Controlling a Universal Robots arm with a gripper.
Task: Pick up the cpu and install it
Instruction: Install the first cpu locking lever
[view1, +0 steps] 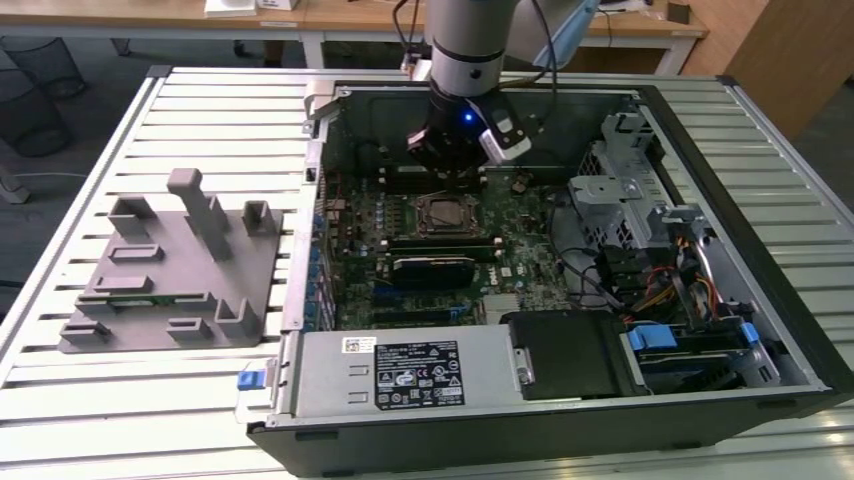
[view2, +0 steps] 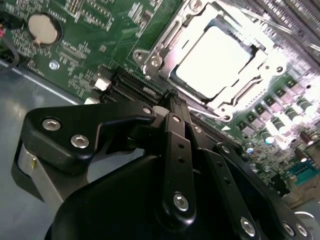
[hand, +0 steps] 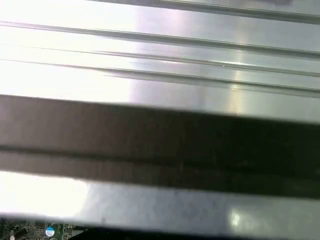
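One cpu (view2: 215, 60) seated in the socket (view2: 155, 60).
We see fingers (view2: 172, 102) pressed together beside it; lateral drift could scrape the socket frame.

Count, exterior view: one open computer case (view1: 694, 130) right of centre; one motherboard (view1: 534, 265) inside it; one grey fixture (view1: 174, 270) at left; one slatted surface (view1: 80, 200). Second wrist view: one cpu (view2: 215, 60) upper right; one coin cell (view2: 44, 27) upper left; one end effector (view2: 172, 95).

cpu (view2: 212, 62) pale silver-white, motherboard (view2: 95, 45) green, gripper (view2: 172, 100) black, fixture (view1: 167, 265) grey, slatted bench (view1: 107, 410) silver-white.
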